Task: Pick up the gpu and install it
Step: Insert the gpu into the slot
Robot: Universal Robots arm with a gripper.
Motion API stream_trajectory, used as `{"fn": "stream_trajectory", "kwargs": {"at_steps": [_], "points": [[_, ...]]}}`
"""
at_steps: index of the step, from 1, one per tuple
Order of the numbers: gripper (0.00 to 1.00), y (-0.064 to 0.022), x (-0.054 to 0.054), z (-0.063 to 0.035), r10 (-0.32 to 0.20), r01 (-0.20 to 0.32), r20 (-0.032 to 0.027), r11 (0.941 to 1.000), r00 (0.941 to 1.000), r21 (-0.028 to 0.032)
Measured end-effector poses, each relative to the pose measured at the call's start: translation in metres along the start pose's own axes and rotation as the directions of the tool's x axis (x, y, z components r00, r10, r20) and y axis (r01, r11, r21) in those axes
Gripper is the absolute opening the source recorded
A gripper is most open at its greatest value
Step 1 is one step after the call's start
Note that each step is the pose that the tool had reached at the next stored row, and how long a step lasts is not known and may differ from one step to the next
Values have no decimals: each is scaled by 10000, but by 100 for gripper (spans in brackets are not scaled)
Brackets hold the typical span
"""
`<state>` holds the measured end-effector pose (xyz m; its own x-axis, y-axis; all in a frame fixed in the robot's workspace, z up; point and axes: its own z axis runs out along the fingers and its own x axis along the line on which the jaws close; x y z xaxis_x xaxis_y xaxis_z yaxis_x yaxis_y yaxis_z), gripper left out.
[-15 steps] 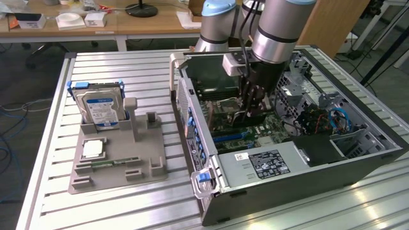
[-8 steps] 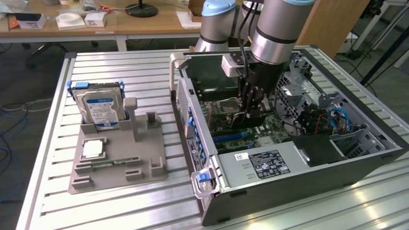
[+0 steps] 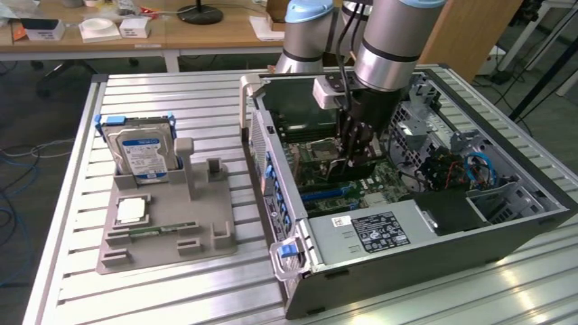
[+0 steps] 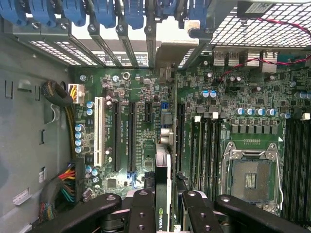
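Black fingers (image 4: 142,211) of the gripper (image 4: 166,201) are clamped narrowly on the gpu (image 4: 162,174), which is held edge-on with a green logo showing between them. The card stands upright over the motherboard (image 4: 146,82), in line with the long expansion slots (image 4: 131,136), inside the open computer case (image 3: 434,250). Beside the case on the slatted table (image 3: 181,95), a grey tray (image 3: 162,237) holds a hard drive (image 3: 140,152) upright.

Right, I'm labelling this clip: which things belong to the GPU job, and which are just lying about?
Job: gpu, claw shut on it, board slots, case.
Lying about: hard drive, RAM stick, silver chip, grey holder.
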<state>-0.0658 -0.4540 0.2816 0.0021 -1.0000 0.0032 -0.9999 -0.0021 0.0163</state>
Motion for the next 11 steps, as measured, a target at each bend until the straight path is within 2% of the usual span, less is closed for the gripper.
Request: {"fn": "stream_trajectory", "kwargs": {"at_steps": [11], "points": [[26, 52, 50, 27, 0, 0, -2, 10000, 10000, 1]]}}
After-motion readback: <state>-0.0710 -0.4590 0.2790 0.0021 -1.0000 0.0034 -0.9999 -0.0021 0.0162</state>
